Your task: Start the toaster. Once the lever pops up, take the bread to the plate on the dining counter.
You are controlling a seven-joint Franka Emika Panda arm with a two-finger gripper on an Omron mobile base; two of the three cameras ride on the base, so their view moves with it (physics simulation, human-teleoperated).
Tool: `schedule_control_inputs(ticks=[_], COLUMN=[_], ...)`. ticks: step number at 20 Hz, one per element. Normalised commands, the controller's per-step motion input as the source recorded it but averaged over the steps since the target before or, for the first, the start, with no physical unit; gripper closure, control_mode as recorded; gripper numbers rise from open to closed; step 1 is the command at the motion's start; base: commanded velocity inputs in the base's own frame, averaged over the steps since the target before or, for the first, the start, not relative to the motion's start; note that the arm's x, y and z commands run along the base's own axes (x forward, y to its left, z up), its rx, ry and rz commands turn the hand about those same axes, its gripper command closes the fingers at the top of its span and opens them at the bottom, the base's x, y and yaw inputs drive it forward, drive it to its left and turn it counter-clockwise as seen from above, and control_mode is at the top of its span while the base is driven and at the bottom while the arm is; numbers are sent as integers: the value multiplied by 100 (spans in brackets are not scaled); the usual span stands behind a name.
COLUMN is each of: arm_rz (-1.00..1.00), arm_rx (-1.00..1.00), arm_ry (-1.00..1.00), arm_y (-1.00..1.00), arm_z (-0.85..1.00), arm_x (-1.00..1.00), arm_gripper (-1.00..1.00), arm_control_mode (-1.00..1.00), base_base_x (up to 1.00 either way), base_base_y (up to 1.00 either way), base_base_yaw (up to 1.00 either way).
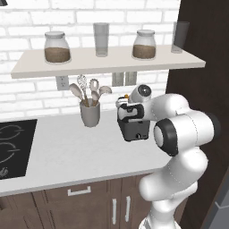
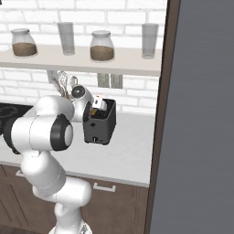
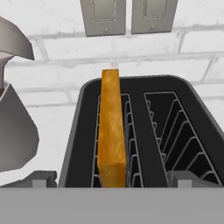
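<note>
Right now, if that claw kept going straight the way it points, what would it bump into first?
Most likely the bread standing in the toaster's left slot: the open gripper straddles it. Depth is hard to judge.

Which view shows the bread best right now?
The hand view: the bread stands on edge in the toaster's left slot, seen from above. In both base views the arm covers the toaster's top, so no slice can be made out.

1. Shelf (image 1: 112,62), upper frame: two lidded jars (image 1: 57,47) and two empty glasses (image 1: 101,39).
2. Grey utensil cup (image 1: 90,114), centre left, on white tabletop (image 1: 67,152).
3. Black cooktop (image 1: 13,147), left edge.
4. Wall outlets (image 3: 127,16), top.
</note>
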Motion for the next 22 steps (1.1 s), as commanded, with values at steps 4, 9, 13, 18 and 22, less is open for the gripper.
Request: schedule_control_inputs(ticks=[4, 9, 13, 18, 22], arm_rz=[0, 0, 0, 0, 0], arm_rx=[0, 0, 0, 0, 0], arm_ry=[-1, -2, -2, -3, -3], arm_y=[0, 0, 0, 0, 0], arm_z=[-1, -4, -7, -8, -1], arm_x=[8, 15, 13, 9, 3], arm_gripper=[-100, -100, -100, -100, 100], arm_control_mode=[-100, -100, -100, -100, -100], base_base_x=[0, 0, 0, 0, 0], base_base_y=[0, 0, 0, 0, 0], base_base_yaw=[0, 0, 0, 0, 0])
